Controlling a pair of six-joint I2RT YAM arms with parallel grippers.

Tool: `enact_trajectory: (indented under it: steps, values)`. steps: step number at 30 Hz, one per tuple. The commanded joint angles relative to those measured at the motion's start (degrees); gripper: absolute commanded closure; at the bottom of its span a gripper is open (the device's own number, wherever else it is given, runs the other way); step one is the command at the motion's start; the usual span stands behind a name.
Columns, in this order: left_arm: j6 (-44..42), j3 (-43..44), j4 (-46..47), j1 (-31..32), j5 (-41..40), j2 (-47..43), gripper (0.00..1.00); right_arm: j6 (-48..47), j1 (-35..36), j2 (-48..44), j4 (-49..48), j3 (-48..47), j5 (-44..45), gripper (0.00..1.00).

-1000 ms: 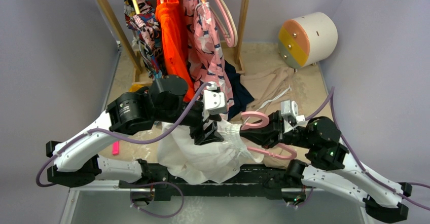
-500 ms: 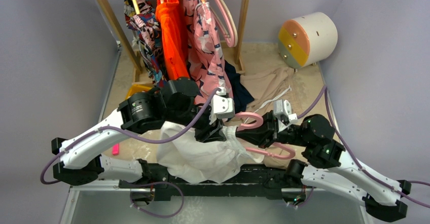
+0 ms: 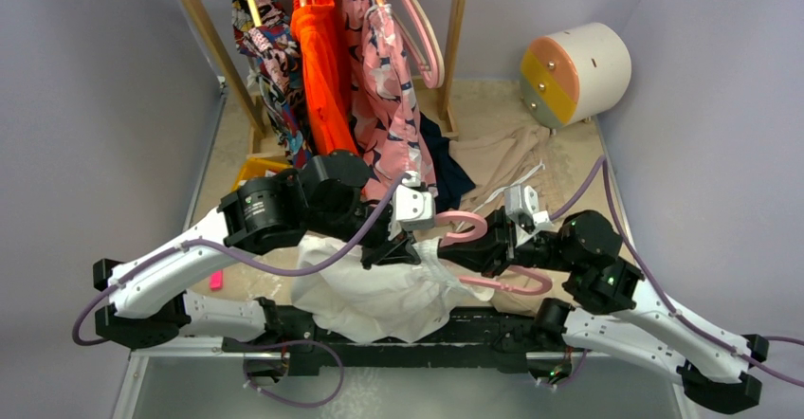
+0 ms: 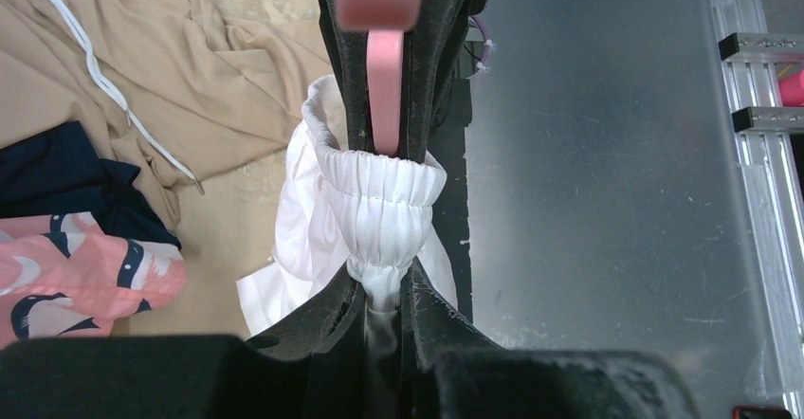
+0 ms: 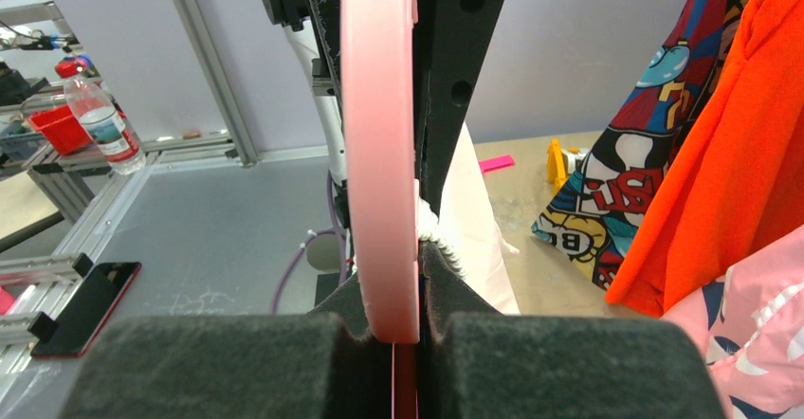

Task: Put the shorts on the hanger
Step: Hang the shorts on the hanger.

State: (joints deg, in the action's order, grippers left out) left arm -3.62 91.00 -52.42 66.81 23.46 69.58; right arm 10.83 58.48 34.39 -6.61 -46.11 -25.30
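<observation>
The left end effector (image 4: 382, 313) is pinching the shorts (image 4: 381, 212) by their bunched waistband at lower centre while the right end effector (image 5: 402, 336) is clamping the hanger (image 5: 379, 154), so the thin fabric is likely risking slipping out.

Plain white shorts (image 3: 379, 296), pink hanger (image 5: 379, 154). The orange garment (image 3: 322, 59) is unpatterned; the pink garment (image 3: 384, 97) carries navy and white shapes; the tan garment (image 3: 502, 144) is plain.
</observation>
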Motion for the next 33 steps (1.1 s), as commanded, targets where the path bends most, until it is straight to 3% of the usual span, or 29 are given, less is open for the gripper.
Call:
enact_trajectory:
  steps: [1, 5, 6, 9, 15, 16, 19, 23, 28, 33]
  values:
    - [1.2, -2.0, 6.3, 0.0, -6.1, -3.1, 1.0, -0.5, 0.3, -0.1, -3.9, -5.1, -1.8, 1.0]
    - [2.1, -3.6, 7.9, 0.0, -7.4, -5.0, 1.0, -0.4, 0.3, -0.5, -3.6, -5.4, -2.7, 1.0]
    - [2.3, -3.9, 7.8, 0.0, -7.3, -5.1, 0.97, -0.2, 0.3, -0.5, -3.9, -5.4, -2.9, 1.0]
    - [2.2, -4.3, 6.9, 0.0, -5.4, -4.5, 0.75, 0.5, 0.2, -0.4, -5.1, -5.3, -3.4, 1.0]
    - [2.1, -4.3, 5.4, 0.0, -2.7, -3.1, 0.68, 0.7, 0.3, 0.6, -5.9, -5.6, -4.5, 1.0]
    - [1.9, -4.3, 5.1, 0.0, -2.2, -3.0, 0.69, 0.8, 0.2, 0.7, -6.0, -5.6, -4.6, 1.0]
    - [1.4, -4.1, 4.3, 0.0, -1.7, -2.4, 1.0, 0.8, 0.3, 0.6, -5.9, -5.8, -4.5, 1.0]
    - [1.8, -4.6, 5.4, 0.0, -5.4, -3.4, 1.0, 1.1, 0.3, 0.3, -3.4, -6.6, -1.7, 0.99]
    - [3.1, -8.0, 11.4, 0.0, -12.4, -9.0, 1.0, 0.4, 0.3, -0.3, 2.7, -8.7, 0.5, 0.6]
    - [4.4, -10.6, 14.3, 0.0, -15.9, -13.3, 1.0, 0.1, 0.3, -1.9, 6.2, -8.9, 1.8, 0.47]
